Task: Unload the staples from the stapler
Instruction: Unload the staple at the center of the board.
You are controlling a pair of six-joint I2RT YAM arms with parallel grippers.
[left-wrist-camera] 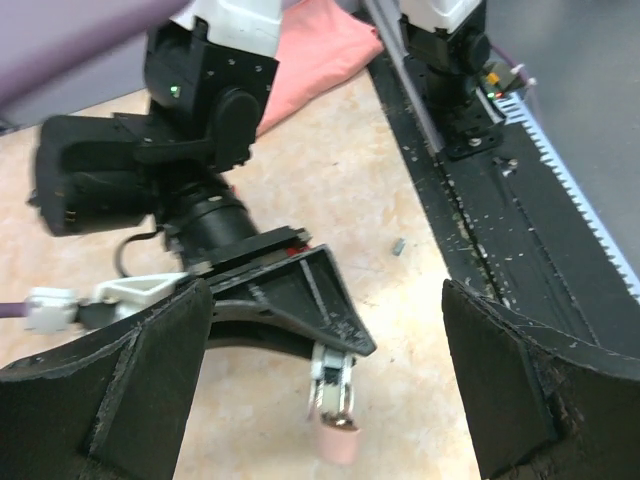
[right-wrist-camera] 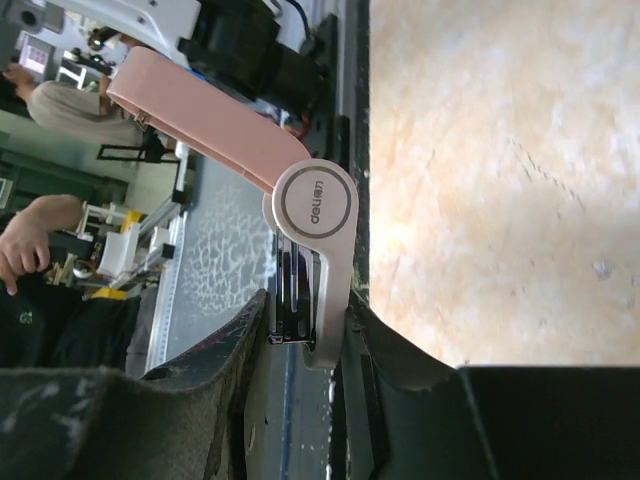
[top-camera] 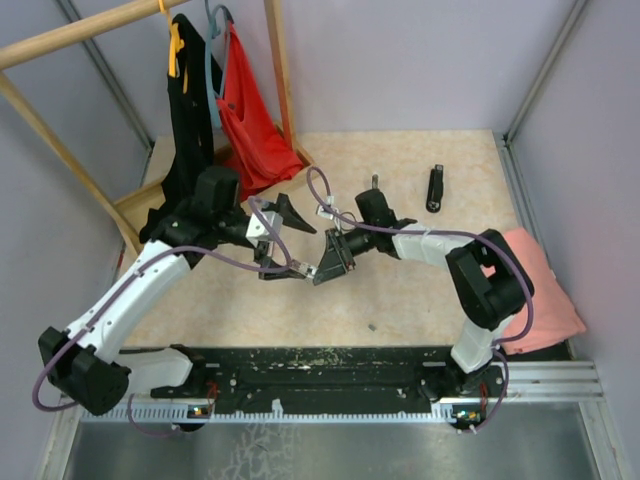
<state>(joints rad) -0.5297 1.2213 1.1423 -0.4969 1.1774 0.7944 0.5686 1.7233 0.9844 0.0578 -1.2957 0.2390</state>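
One tiny silver-grey staple fragment (left-wrist-camera: 398, 246) lies loose on the beige speckled tabletop (top-camera: 420, 290), near the black base rail (top-camera: 330, 365) and apart from both grippers. Staples inside the magazine: cannot tell, the metal channel is too dark and narrow in the right wrist view.

The pink-and-white stapler (right-wrist-camera: 315, 205) is off the table, clamped in the right gripper (right-wrist-camera: 315, 335). The fingers pinch its white lower body just below the round hinge. The pink top arm is swung open, angled well away from the body.

The left gripper (left-wrist-camera: 326, 285) has its jaws spread wide and holds nothing. It faces the right gripper from close range, with the stapler near its black fingers (left-wrist-camera: 120, 390). No contact visible.

On the far side of the table:
- A black elongated tool (top-camera: 435, 188) lies flat.
- A smaller dark item (top-camera: 374, 182) sits near it, too small to identify.

A salmon-pink cloth (top-camera: 540, 290) sits at the right edge of the table beside the right arm. A red garment (top-camera: 250, 125) and a black garment (top-camera: 190, 110) hang from a wooden rack (top-camera: 80, 35) at the far left.
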